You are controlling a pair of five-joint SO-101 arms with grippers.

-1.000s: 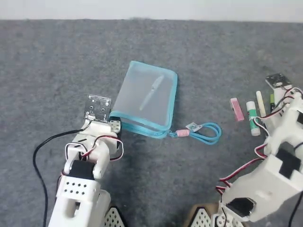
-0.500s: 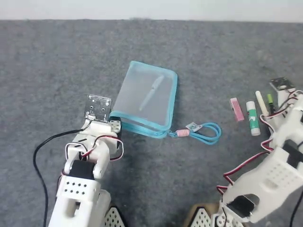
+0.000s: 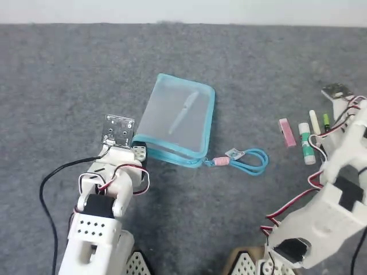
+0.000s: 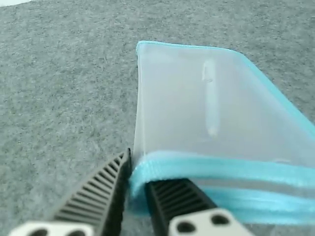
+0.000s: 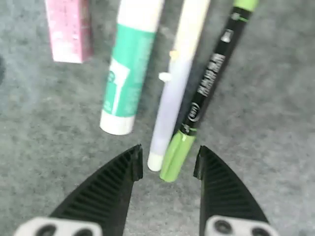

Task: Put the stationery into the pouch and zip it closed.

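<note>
A translucent pouch [image 3: 175, 120] with teal trim lies mid-table, its near edge gaping, with one pen [image 3: 184, 112] inside. My left gripper [image 4: 138, 191] is shut on the pouch's teal edge [image 4: 162, 169] at its near left corner [image 3: 139, 150]. On the right lie a pink eraser [image 3: 286, 132], a green-and-white glue stick [image 3: 307, 143], a cream pen [image 3: 315, 122] and a green-and-black pen [image 3: 326, 120]. My right gripper [image 5: 167, 164] hangs open just above the near ends of the cream pen [image 5: 174, 83] and the green pen [image 5: 211, 73], with the glue stick [image 5: 130, 64] beside them.
A pink zip pull [image 3: 221, 161] with a blue cord loop [image 3: 252, 160] trails from the pouch's near right corner. Grey carpet [image 3: 74, 74] covers the table. The right arm's body [image 3: 338, 200] stands over the near right area.
The right arm's wrist rose a little and shifted slightly over the pens. The left arm and the pouch have not moved.
</note>
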